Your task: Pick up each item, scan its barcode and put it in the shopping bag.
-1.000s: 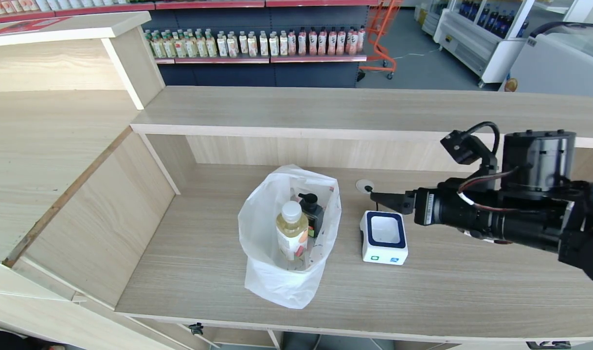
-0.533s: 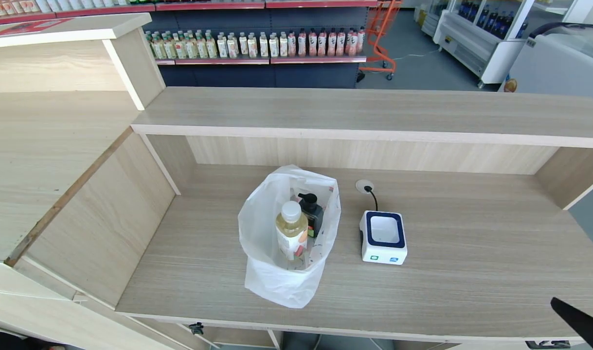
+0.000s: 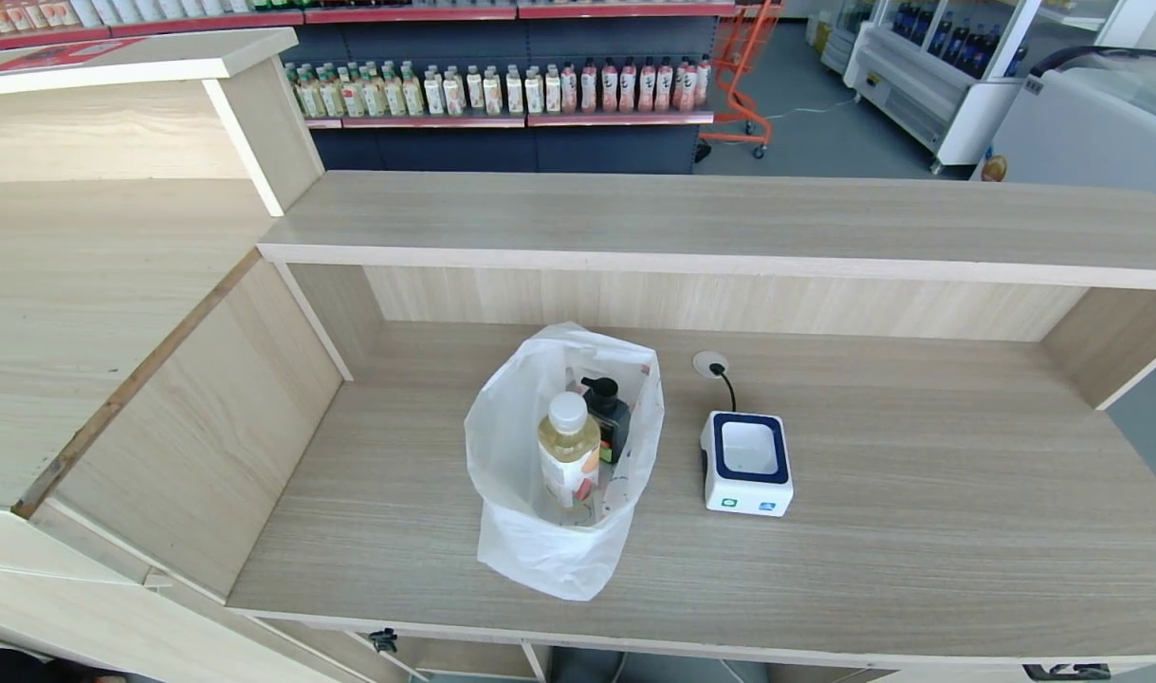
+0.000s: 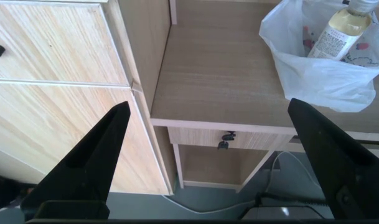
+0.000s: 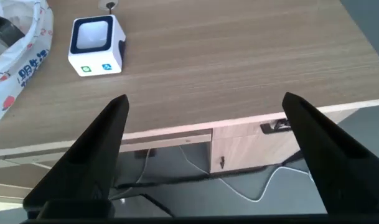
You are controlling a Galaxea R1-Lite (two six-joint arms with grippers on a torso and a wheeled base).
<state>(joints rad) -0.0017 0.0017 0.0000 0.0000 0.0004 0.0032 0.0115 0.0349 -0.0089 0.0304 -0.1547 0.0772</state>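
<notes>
The white plastic shopping bag [image 3: 540, 560] hides the lower halves of its two items: a pale yellow drink bottle with white cap [image 3: 569, 446] and, half-covered behind it, what looks like a black pump bottle [image 3: 606, 410]. Both stand upright, tops up. One white box scanner [image 3: 747, 462] sits just beside the bag on the wooden counter [image 3: 919, 531]. The left gripper [image 4: 208, 106] and right gripper [image 5: 205, 98] hang before the counter's near edge, fingers spread wide, empty.

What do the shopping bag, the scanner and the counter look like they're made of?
Shopping bag: thin plastic film, translucent white, creased and slumped. Scanner: probably moulded plastic, a smooth white shell with a dark blue frame around a pale window. Counter: matte surface with a light wood grain; it could be laminate over board rather than solid wood, cannot tell.
</notes>
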